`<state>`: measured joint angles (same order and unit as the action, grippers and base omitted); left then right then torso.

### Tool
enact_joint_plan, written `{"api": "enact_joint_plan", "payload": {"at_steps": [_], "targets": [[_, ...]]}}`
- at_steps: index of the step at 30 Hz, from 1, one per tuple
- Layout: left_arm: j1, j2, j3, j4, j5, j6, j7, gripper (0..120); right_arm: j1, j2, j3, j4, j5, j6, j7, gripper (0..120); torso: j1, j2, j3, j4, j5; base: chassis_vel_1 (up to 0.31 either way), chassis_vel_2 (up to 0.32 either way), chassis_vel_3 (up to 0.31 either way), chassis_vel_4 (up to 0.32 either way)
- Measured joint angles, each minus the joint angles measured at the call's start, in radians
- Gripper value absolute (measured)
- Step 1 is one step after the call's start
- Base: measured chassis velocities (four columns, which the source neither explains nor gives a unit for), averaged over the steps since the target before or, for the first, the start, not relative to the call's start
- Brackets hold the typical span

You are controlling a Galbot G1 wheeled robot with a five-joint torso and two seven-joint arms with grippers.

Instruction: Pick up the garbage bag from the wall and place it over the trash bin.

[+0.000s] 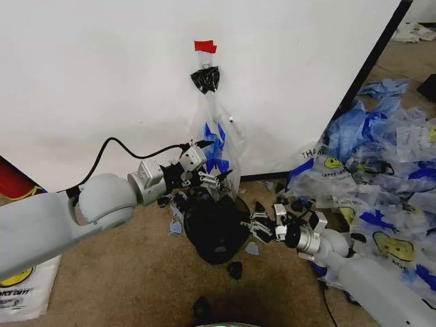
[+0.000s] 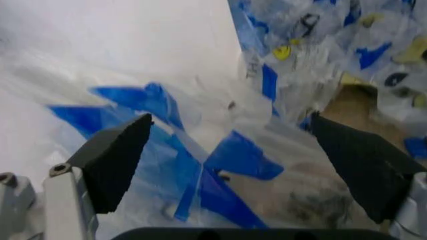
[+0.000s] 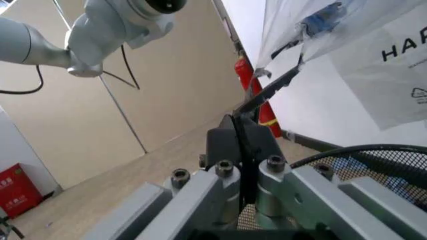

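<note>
Garbage bag [image 1: 216, 146] is hanging flat against the wall [image 1: 102, 75], fixed near its top by a wad of black tape [image 1: 205, 80] with a red tape piece [image 1: 205, 46] just above. The clear plastic with blue handle strips is trailing down to the trash bin [image 1: 216, 228], which is sitting on the brown carpet [image 1: 129, 272] directly under it, close to the wall's base.

Left gripper [image 1: 208, 178] is reaching in from 9 o'clock of the bin, sitting at the bag's lower end just above the bin's rim. In the left wrist view its dark pads [image 2: 117, 160] are standing spread wide apart, with the bag's blue strips [image 2: 200, 165] lying between and beyond them; nothing is pinched.

Right gripper [image 1: 262, 227] is coming in from 4 o'clock and sitting at the bin's 3 o'clock rim. In the right wrist view its fingers [image 3: 230, 145] are pressed together, with black mesh [image 3: 373, 165] just beside them; whether they are pinching the rim, cannot tell.

A heap of spare bags [image 1: 381, 177] is lying at 3 o'clock of the bin, well apart from it.
</note>
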<state>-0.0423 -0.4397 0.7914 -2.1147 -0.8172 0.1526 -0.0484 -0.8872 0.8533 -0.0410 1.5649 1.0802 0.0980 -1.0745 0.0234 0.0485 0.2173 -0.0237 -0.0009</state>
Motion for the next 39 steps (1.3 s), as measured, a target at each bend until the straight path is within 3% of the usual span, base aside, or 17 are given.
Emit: {"api": "enact_joint_plan", "payload": {"at_steps": [14, 24, 35, 39], "targets": [[-0.138, -0.009, 0.106, 0.036, 0.01, 0.11, 0.01, 88, -0.013, 0.006, 0.008, -0.001, -0.002, 0.008, 0.001, 0, 0.0, 0.0, 0.0, 0.0002, 0.0, 0.0, 0.0, 0.0, 0.0], [-0.177, -0.04, 0.148, 0.038, 0.017, 0.202, -0.062, 83, -0.012, 0.013, 0.009, -0.012, -0.005, 0.014, 0.003, 0, 0.0, 0.0, 0.0, 0.0, 0.0, 0.0, 0.0, 0.0, 0.0], [-0.21, -0.057, 0.175, 0.024, 0.064, 0.235, -0.065, 58, -0.009, 0.017, 0.011, -0.021, -0.005, 0.016, 0.003, 0, 0.0, 0.0, 0.0, 0.0001, 0.0, 0.0, 0.0, 0.0, 0.0], [-0.223, -0.068, 0.204, 0.023, 0.069, 0.249, -0.055, 58, -0.009, 0.018, 0.011, -0.022, -0.006, 0.017, 0.003, 0, 0.0, 0.0, 0.0, 0.0001, 0.0, 0.0, 0.0, 0.0, 0.0]]}}
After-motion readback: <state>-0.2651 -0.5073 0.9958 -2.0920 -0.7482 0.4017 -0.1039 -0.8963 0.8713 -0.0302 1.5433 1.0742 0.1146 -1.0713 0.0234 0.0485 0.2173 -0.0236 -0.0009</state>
